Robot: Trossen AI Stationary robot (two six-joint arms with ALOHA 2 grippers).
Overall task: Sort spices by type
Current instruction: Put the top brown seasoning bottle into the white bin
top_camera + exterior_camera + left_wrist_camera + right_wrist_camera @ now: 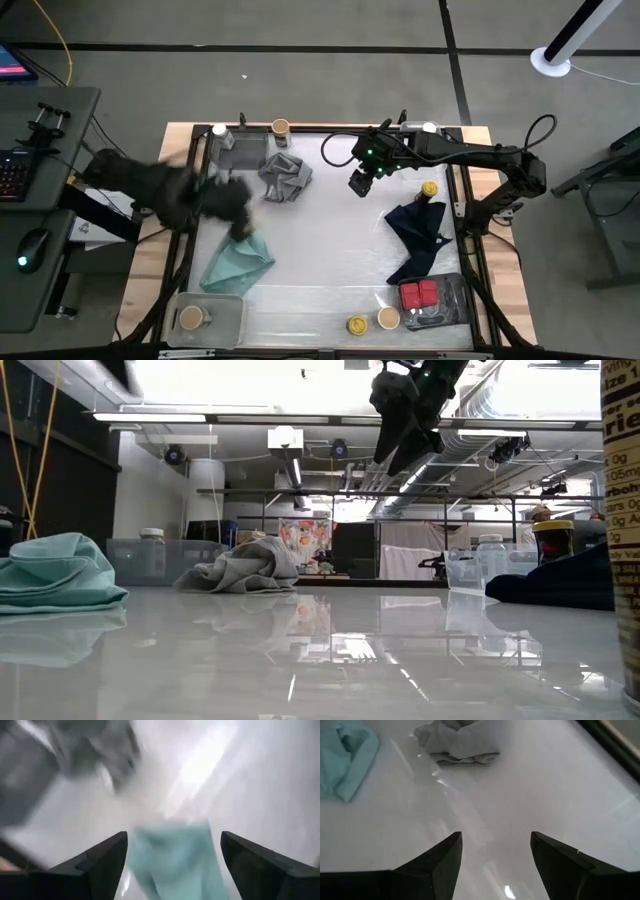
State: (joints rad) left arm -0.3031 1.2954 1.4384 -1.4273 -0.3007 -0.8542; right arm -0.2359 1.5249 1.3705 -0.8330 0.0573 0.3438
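Teal cloth low in left wrist view under spread left gripper, right gripper spread, empty over bare table

Tins in tray, right of two jars.

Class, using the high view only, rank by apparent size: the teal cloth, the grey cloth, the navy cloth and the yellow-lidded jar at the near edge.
1. Navy cloth
2. Teal cloth
3. Grey cloth; the two above look close in size
4. Yellow-lidded jar, clearly smallest
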